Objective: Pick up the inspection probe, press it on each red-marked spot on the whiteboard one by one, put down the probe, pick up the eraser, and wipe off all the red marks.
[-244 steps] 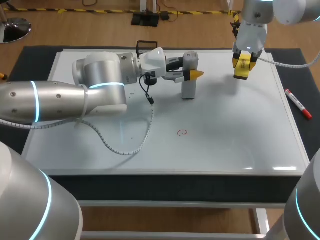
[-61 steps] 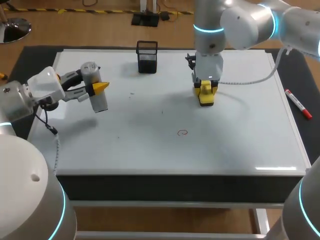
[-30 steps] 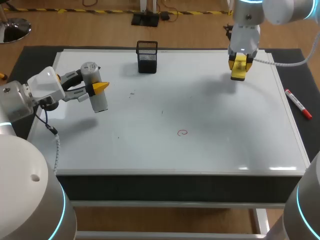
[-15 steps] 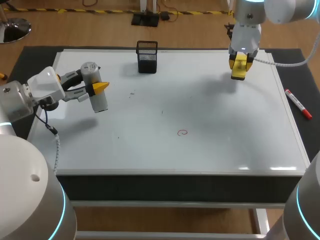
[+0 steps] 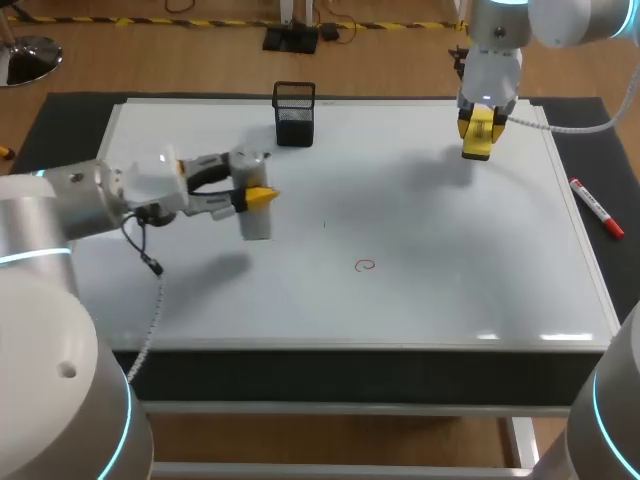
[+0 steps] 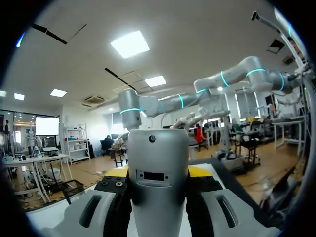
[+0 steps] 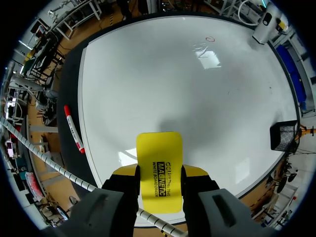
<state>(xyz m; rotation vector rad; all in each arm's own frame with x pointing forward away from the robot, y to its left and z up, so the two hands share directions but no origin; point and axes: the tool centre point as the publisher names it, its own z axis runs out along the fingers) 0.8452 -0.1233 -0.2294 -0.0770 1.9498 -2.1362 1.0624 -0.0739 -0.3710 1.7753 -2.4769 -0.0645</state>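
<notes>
head view. white rectangular whiteboard [image 5: 470, 300] on a dark mat. left gripper [image 5: 255, 196]: jaws clamped on the grey cylindrical inspection probe [image 5: 256, 222], held upright over the board's left half, between the far and near edges. right gripper [image 5: 480, 122]: jaws clamped on the flat yellow eraser [image 5: 476, 145], hanging above the far right corner. one small red circle mark [image 5: 366, 265] near the board's middle, toward the near edge, well apart from the probe. black mesh pen holder [image 5: 294, 113] at the far edge, left of middle. red marker pen [image 5: 596, 207] on the mat beside the right edge.

left wrist view. probe body fills the space between the two fingers, gripped from both sides; a small dark rectangular window on its front, no writing legible.

right wrist view. eraser between the yellow tips, board below; black print on its face, not transcribed.

step in hand, as judged: carry the probe to the red circle. keep it upright, centre its lower end over the mark, lower straight, press lightly so the tip does not skid or smear the ink. the eraser waits clear.
</notes>
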